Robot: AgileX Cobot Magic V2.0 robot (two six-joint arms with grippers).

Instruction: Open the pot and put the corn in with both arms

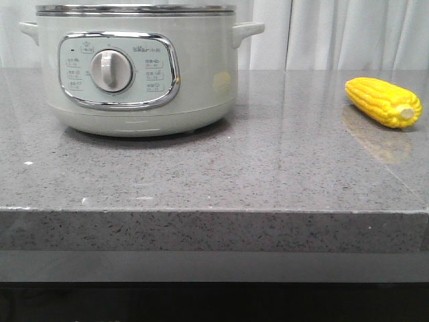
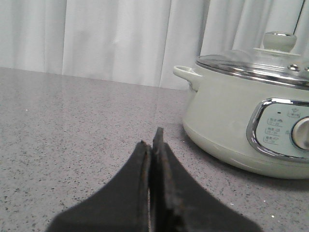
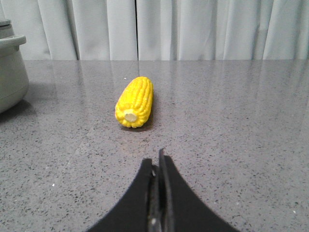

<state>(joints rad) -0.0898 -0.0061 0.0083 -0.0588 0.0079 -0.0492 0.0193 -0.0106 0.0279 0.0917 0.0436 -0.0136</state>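
On the grey stone counter [image 1: 221, 174] in the front view, the pot [image 1: 137, 67] sits at left-centre, dial panel facing the camera, chrome rim at the frame's top so the lid is cut off; the corn [image 1: 383, 101] lies on its side far to the right, well apart from the pot, pale stub end toward the camera. Neither arm shows here. Left wrist view: left gripper [image 2: 153, 145] hangs low over bare counter, fingers pressed together, holding nothing; the pot stands beside and ahead of it, glass lid [image 2: 251, 63] still seated, knob [image 2: 279, 40] on top. Right wrist view: right gripper [image 3: 158, 162] also closed and empty, the corn [image 3: 134, 101] straight ahead, stub end pointing at the camera, the pot's edge [image 3: 10, 72] just in frame off to one side. Nothing started, lid on, corn untouched. Risks, as judgement: both claws must open before any grasp, or they will just shove things. The lid knob looks small and smooth, so an off-centre pinch could slip and drop the glass lid onto the rim or counter. The corn is round and lies lengthwise to the right gripper; pinching it end-on or nudging it could roll it toward the counter's right edge. Lifting the lid too little risks the corn arm clipping it.
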